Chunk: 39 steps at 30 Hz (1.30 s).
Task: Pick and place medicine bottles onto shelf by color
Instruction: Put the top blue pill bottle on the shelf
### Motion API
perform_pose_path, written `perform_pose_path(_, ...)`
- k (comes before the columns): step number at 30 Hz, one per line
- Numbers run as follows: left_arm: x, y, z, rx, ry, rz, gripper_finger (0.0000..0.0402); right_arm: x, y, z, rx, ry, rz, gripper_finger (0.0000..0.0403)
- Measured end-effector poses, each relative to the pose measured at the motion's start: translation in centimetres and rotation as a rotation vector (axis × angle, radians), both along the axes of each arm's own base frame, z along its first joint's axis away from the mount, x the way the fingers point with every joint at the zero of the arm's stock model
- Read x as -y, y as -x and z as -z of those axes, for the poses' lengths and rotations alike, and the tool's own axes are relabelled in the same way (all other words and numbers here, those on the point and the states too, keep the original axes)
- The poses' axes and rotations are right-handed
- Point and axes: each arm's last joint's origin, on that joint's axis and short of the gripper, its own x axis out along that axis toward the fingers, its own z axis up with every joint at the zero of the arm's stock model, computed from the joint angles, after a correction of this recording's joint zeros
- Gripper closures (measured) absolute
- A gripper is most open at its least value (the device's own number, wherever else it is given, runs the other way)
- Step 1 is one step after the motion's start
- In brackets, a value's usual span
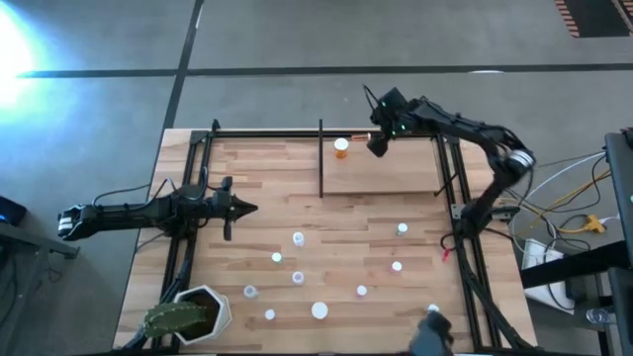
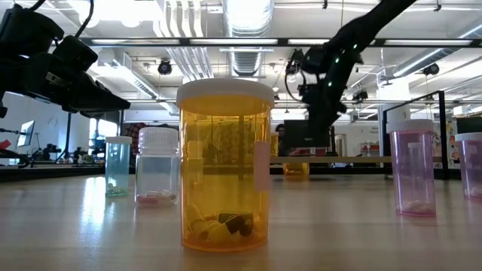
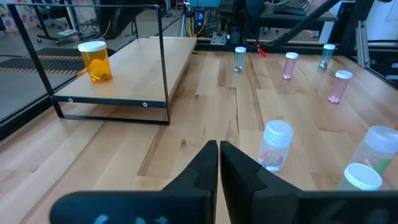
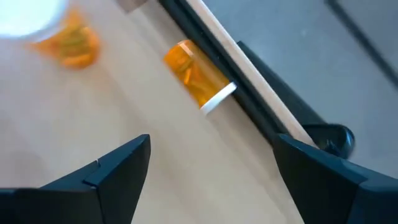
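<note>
While the right gripper (image 1: 377, 145) hangs wide open, an orange white-capped bottle (image 1: 341, 148) stands on the shelf (image 1: 396, 178).

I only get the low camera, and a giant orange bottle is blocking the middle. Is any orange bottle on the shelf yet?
Observer: Yes. From above, one upright orange bottle stands on the shelf, near its back rail.
Operator: Is the arm holding it?
Observer: No. The right end effector hangs just beside it, open, with nothing between its fingers.
Operator: Is that the only orange one up there?
Observer: No. The right wrist view shows a second orange bottle lying on its side against a black rail.
</note>
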Motion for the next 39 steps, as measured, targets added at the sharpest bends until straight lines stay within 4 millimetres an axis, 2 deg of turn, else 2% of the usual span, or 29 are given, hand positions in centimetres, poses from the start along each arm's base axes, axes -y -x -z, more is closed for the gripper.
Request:
perform_pose_path(9, 0.0, 0.0, 0.0, 0.0, 0.0, 0.0, 0.0402, -9.8, 2.5, -1.0, 0.093, 0.058, -0.035, 0.0076)
perform_pose_path(17, 0.0, 0.0, 0.0, 0.0, 0.0, 0.0, 0.0402, -16.2, 5.1, -1.4, 0.178, 0.011, -0.08, 0.0076)
perform_pose_path(23, 0.0, 0.0, 0.0, 0.0, 0.0, 0.0, 0.0402, -19.4, 6.2, -1.1, 0.1, -0.082, -0.14, 0.0076)
perform_pose_path(30, 0.0, 0.0, 0.0, 0.0, 0.0, 0.0, 0.0402, -22.4, 5.8, 0.2, -0.003, -0.193, -0.26, 0.0076)
perform_pose_path(39, 0.0, 0.0, 0.0, 0.0, 0.0, 0.0, 0.0402, -24.8, 5.1, 2.1, -0.157, -0.147, -0.285, 0.0076)
